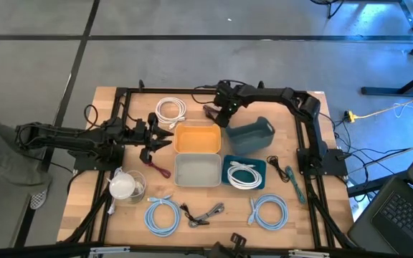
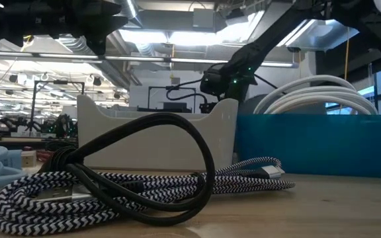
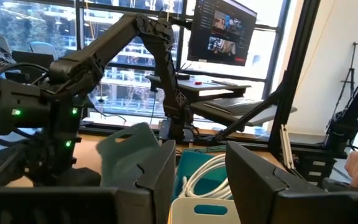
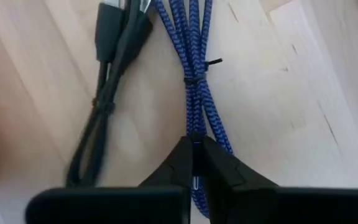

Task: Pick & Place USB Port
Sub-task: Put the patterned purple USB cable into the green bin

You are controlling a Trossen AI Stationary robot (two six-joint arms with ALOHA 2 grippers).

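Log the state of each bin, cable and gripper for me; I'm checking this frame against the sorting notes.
Orange bin: empty.
White bin: empty.
Teal bin: holds a white cable.
Grey-blue bin: tipped.
Blue braided cable: bundled, tied, on the table.
Left gripper: open, empty, beside the orange bin.
Right gripper: shut on the blue braided cable.

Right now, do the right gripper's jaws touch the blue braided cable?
Touching. The right wrist view shows the right gripper with jaws closed around the blue braided cable.
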